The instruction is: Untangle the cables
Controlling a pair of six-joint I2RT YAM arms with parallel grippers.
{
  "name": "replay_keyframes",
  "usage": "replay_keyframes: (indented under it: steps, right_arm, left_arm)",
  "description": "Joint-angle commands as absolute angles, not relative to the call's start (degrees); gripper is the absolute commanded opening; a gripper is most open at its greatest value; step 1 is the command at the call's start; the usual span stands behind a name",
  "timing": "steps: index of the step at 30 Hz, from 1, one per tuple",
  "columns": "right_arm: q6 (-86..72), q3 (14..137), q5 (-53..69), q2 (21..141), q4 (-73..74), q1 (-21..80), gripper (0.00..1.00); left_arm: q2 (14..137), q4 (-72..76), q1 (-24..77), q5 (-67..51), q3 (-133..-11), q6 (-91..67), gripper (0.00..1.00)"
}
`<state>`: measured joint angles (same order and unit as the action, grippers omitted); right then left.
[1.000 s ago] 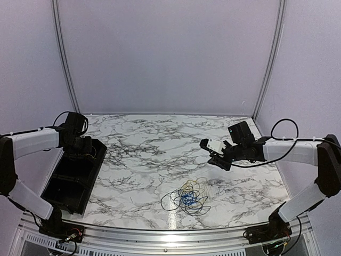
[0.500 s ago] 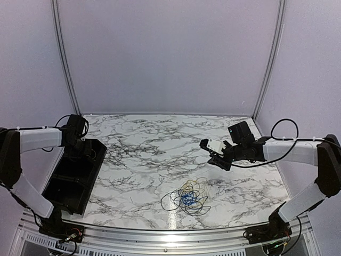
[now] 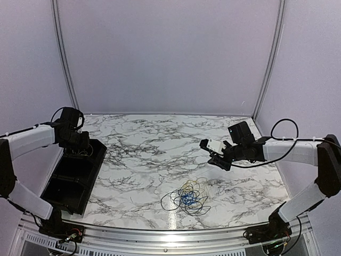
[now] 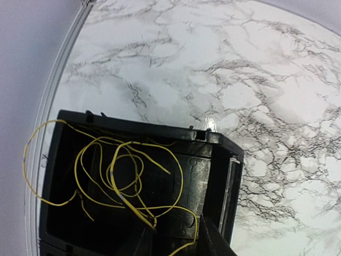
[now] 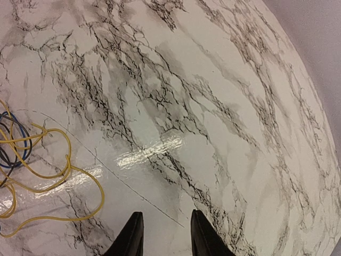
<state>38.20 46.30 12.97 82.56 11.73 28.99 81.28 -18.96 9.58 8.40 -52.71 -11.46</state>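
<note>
Top external | cables (image 3: 186, 198) tangled on table (image 3: 160, 138) near front edge | right gripper (image 5: 162, 234) nearer, jaws apart, empty; tangle lies to its near-left | left gripper (image 4: 178, 242) well apart, yellow wire (image 4: 130, 205) looped over black bin (image 4: 213, 165); grip unreadable

A white worktop (image 3: 160, 144) veined with black marbling fills the floor of the enclosure. At its left edge sits a black bin (image 3: 74, 181), long and rectangular, with two dividers splitting it into three compartments. A metal rail (image 3: 160, 234) runs along the near edge. Pale lilac walls (image 3: 170, 53) close the back and sides.
</note>
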Motion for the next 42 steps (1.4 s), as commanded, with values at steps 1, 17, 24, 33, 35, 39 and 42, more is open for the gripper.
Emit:
replay_keyframes:
  steps: [1, 17, 24, 33, 35, 39, 42]
  right_arm:
    - [38.7, 48.1, 13.1, 82.4, 12.7, 28.6, 0.31]
    - [39.1, 48.1, 12.7, 82.4, 12.8, 28.7, 0.31]
    - [39.2, 48.2, 12.7, 82.2, 13.0, 28.6, 0.31]
    - [39.4, 48.1, 12.6, 82.1, 13.1, 28.6, 0.31]
    - [39.4, 48.1, 12.6, 82.1, 13.1, 28.6, 0.31]
    - [39.5, 48.2, 12.5, 82.0, 13.2, 28.7, 0.31]
    - [39.5, 48.1, 12.4, 81.8, 13.2, 28.7, 0.31]
  left_arm:
    - [76.1, -21.8, 9.3, 6.2, -53.8, -11.6, 0.36]
    - [75.7, -25.3, 9.3, 13.2, -54.4, -12.2, 0.47]
    - [75.2, -25.1, 9.3, 18.1, -55.0, -12.4, 0.52]
    - [79.1, -25.7, 9.3, 16.1, -54.9, -13.2, 0.41]
    - [80.7, -25.7, 9.3, 15.5, -55.2, -13.2, 0.39]
    - [83.7, -25.7, 9.3, 18.0, -56.4, -12.8, 0.31]
    - [85.5, -25.4, 9.1, 19.8, -57.0, -12.4, 0.18]
